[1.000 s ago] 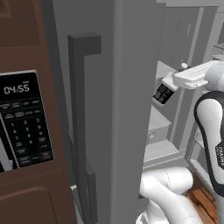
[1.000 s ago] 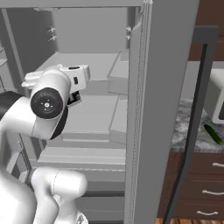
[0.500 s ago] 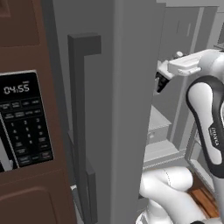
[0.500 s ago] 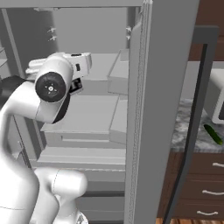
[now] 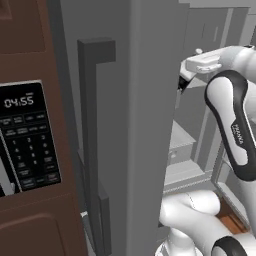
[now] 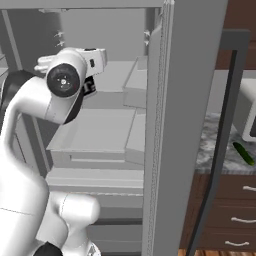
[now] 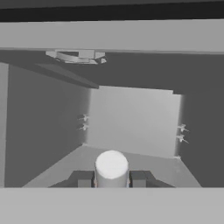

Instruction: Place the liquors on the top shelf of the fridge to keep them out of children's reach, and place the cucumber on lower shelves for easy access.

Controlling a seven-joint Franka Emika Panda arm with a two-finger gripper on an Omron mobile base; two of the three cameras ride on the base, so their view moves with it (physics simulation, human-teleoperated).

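Observation:
My gripper (image 7: pixel 111 178) is shut on a liquor bottle (image 7: pixel 111 168) whose round white cap stands between the finger tips. In the right base view its dark body (image 6: pixel 89 86) hangs under the hand, level with the thin top shelf (image 6: pixel 116 75) of the open fridge (image 6: pixel 172 125). From the left base view the gripper (image 5: pixel 181 82) is inside the fridge opening, partly hidden by the door. The hand view looks over the pale shelf floor (image 7: pixel 144 164) toward the back wall. Below are the boxy lower shelves (image 6: pixel 95 132). The cucumber (image 6: pixel 243 153) lies on the counter to the right.
The open fridge door (image 5: pixel 135 125) with its dark handle (image 5: pixel 92 130) stands close on the left; a microwave panel (image 5: pixel 27 135) lies beyond it. The other door's edge and handle (image 6: pixel 220 150) separate the fridge from the counter and the white microwave (image 6: pixel 247 115). Drawers (image 6: pixel 235 205) sit below.
The arm has raised the hand and the bottle and carried them deeper into the fridge, from about mid-shelf height up to the top shelf. The cucumber has not moved.

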